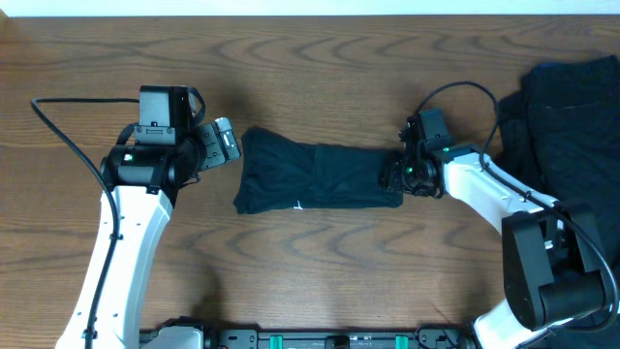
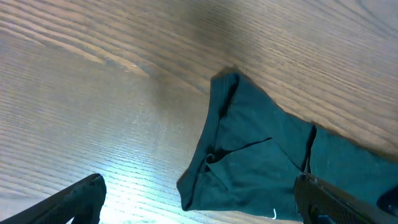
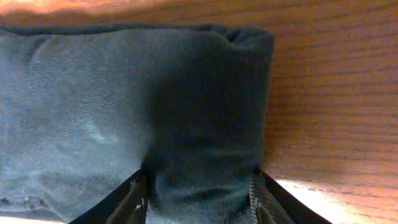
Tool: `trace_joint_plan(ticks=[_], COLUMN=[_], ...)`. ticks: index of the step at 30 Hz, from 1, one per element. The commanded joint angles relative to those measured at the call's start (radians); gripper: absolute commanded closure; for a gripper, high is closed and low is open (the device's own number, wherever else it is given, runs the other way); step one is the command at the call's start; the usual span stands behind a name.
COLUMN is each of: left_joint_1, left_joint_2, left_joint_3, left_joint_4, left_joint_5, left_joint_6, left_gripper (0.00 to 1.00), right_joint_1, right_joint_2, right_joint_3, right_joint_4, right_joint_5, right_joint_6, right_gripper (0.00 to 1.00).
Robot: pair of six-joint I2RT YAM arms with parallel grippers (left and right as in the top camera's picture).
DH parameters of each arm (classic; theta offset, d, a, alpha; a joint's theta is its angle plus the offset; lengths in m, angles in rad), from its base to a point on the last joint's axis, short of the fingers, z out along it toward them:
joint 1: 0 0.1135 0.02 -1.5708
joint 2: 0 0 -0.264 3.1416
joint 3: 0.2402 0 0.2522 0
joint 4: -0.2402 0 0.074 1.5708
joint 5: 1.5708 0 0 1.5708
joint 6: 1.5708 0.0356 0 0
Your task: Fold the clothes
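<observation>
The T-shirt (image 1: 320, 176) lies at the centre of the table (image 1: 320, 68), folded into a long band running from 9 o'clock to 3 o'clock. This is judged to be an intermediate fold, with the band laid flat for a further crosswise fold.

The right claw (image 1: 395, 177) sits on the band's 3 o'clock end, low against the cloth. Its jaws stand half apart with the folded edge between them. Whether they pinch the cloth or merely straddle it cannot be told.

The left claw (image 1: 225, 143) hangs just off the 10 o'clock corner, jaws spread wide and holding nothing. It is probably placed to take that end.

A heap of further clothes (image 1: 572, 107) rests toward 2 o'clock, well apart from the band.

Only the overhead view shows both arms and the heap. The left wrist view shows loose layers and a small tuck at the 9 o'clock end. The right wrist view shows the rounded, doubled edge of the cloth (image 3: 124, 99).
</observation>
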Motion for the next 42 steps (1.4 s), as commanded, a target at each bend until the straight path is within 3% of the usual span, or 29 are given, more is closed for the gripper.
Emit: trace_joint_plan(ticks=[1,6,12,28,31,33,34,35,42], left_joint_1=[0.002,0.002,0.002,0.002,0.002,0.002,0.002,0.002,0.002], left_joint_2=[-0.002,-0.002,-0.002,-0.002,-0.002,-0.002,-0.002,-0.002,-0.002], left_joint_3=[0.005,0.005,0.005,0.005,0.005,0.005,0.005,0.005,0.005], left_joint_4=[-0.003,-0.003,-0.003,-0.003,-0.003,-0.003,-0.003,-0.003,-0.003], left_joint_5=[-0.008,-0.008,-0.008,-0.008,-0.008,-0.008,-0.008,-0.008,-0.008], left_joint_6=[0.005,0.005,0.005,0.005,0.005,0.005,0.005,0.005,0.005], left_gripper=[0.02,0.02,0.02,0.02,0.02,0.02,0.02,0.02,0.02], right_joint_1=[-0.01,-0.019,-0.038,0.039,0.044,0.043,0.041,0.037,-0.051], right_joint_2=[0.006,0.006,0.006,0.013,0.018,0.018,0.018,0.018,0.008], right_joint_3=[-0.016,-0.016,-0.017,-0.018,-0.018,-0.018,-0.018,-0.018,0.007], right_joint_4=[0.006,0.014,0.016,0.028,0.025,0.02,0.02,0.019,-0.041], right_joint_5=[0.013,0.117,0.119,0.067,0.102,0.137,0.146,0.154,0.156], right_joint_6=[0.018,0.017,-0.009,-0.005,-0.005,-0.005,-0.005,-0.005,-0.018], right_gripper=[0.49,0.41,0.38,0.46,0.54,0.66,0.88,0.99,0.99])
